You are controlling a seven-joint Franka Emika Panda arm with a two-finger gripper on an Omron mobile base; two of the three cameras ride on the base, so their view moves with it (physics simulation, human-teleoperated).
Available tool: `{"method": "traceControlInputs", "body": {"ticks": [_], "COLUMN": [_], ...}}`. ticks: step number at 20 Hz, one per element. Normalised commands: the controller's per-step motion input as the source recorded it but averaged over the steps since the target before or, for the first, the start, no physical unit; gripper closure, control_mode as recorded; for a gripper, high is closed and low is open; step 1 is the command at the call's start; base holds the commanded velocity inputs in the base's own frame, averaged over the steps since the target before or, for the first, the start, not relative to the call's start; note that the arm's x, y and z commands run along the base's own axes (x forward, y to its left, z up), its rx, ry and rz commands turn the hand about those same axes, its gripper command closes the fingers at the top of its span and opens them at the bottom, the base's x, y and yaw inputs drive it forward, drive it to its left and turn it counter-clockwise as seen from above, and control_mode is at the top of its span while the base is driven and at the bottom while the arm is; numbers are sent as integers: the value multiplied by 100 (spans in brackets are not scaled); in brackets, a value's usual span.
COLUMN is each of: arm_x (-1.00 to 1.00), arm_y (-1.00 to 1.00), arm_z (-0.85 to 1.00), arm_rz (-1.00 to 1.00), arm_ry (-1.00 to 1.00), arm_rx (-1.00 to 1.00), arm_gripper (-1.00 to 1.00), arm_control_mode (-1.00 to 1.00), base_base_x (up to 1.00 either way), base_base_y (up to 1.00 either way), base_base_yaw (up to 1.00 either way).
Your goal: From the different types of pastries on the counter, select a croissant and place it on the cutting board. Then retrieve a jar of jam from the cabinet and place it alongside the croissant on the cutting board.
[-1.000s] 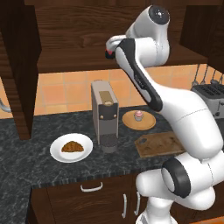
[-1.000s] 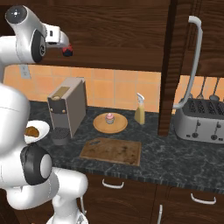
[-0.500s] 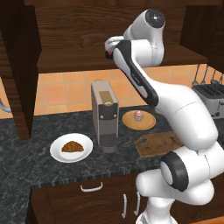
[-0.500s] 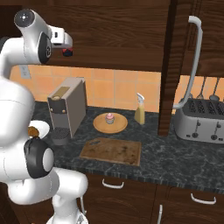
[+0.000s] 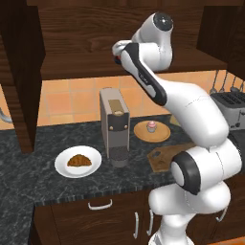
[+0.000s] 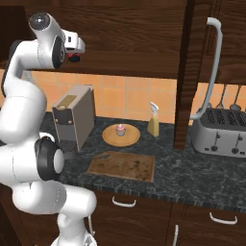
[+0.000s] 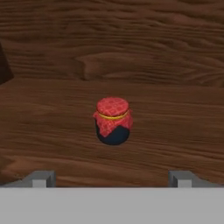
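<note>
The jar of jam (image 7: 113, 121), dark with a red cloth lid, stands upright on the cabinet's plank shelf (image 7: 179, 118). My gripper (image 7: 111, 177) is open, a short way in front of the jar, which is centred between the fingertips and untouched. From the base, the gripper (image 6: 76, 50) (image 5: 117, 51) is up at shelf height, with the jar (image 6: 73, 58) just in front of it. The croissant (image 5: 79, 160) lies on a white plate on the counter (image 5: 28, 162). The cutting board (image 6: 122, 166) lies bare at the counter's front.
A coffee machine (image 6: 74, 117) stands between the croissant plate and the board. A pink cupcake (image 6: 120, 129) sits on a round wooden plate behind the board. A yellowish spray bottle (image 6: 153, 126) and a toaster (image 6: 218, 137) are to the right.
The arm's upper joints have swung slightly and the hand has edged closer to the cabinet shelf. Nothing on the counter has moved.
</note>
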Motion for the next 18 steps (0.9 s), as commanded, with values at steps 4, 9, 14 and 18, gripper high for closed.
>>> {"method": "traceControlInputs", "body": {"ticks": [4, 9, 14, 18], "arm_x": [56, 35, 42, 46], "arm_y": [1, 15, 13, 0], "arm_z": [-8, -11, -5, -1], "arm_rz": [0, 1, 1, 0], "arm_ry": [2, 10, 9, 0], "arm_rx": [0, 2, 2, 0], "arm_gripper": [-100, -100, -100, -100], "arm_control_mode": [-100, -100, -100, -100], "base_base_x": [0, 0, 0, 0], "base_base_y": [0, 0, 0, 0], "base_base_yaw": [0, 0, 0, 0]}}
